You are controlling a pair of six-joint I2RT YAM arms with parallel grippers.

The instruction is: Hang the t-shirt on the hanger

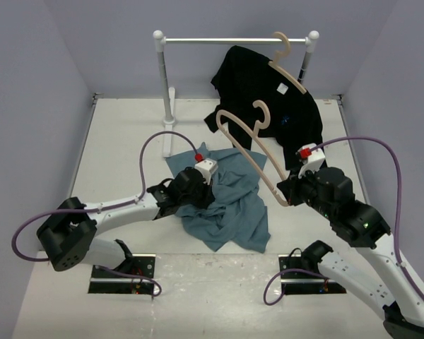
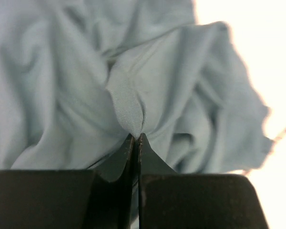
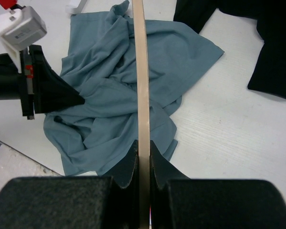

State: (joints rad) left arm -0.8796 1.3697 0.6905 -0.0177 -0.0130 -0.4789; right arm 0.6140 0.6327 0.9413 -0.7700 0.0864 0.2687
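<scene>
The slate-blue t-shirt [image 1: 230,205] lies crumpled on the white table between the arms; it also shows in the right wrist view [image 3: 109,100]. My left gripper [image 1: 206,192] is shut on a ribbed fold of the t-shirt [image 2: 128,107], pinched at the fingertips. My right gripper [image 1: 288,192] is shut on one end of the pale wooden hanger [image 1: 251,152], holding it raised above the shirt with the hook at the far side. In the right wrist view the hanger's arm [image 3: 141,71] runs straight up from the jaws across the shirt.
A black shirt [image 1: 268,99] hangs on a second wooden hanger [image 1: 288,67] from the white rail [image 1: 233,40] at the back; its lower part reaches the table at back right. The rail's left post [image 1: 166,85] stands at the back. Grey walls enclose the table.
</scene>
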